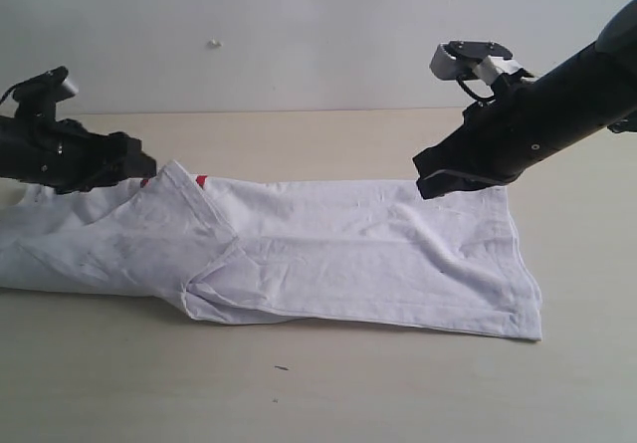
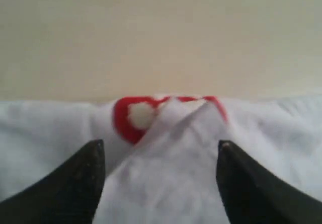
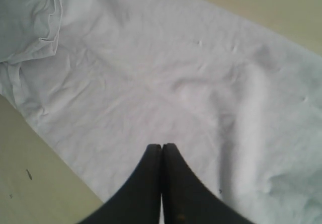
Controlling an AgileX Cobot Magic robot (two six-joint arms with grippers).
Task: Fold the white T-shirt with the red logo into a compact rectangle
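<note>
White cotton, one white T-shirt (image 1: 348, 254), lies spread on the tan table (image 1: 398, 393), a flap folded over so only two slivers of the red logo (image 2: 126, 123) show. Of the two claws, the left gripper (image 2: 161, 146) sits at that fold with fingers apart, and the right gripper (image 3: 162, 146) hovers above the cloth, fingers pressed together and empty.

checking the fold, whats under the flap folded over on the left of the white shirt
Only a bit of the red logo peeks out from under the white T-shirt's flap at its far edge. The rest of the logo is covered by fabric and cannot be seen.
</note>
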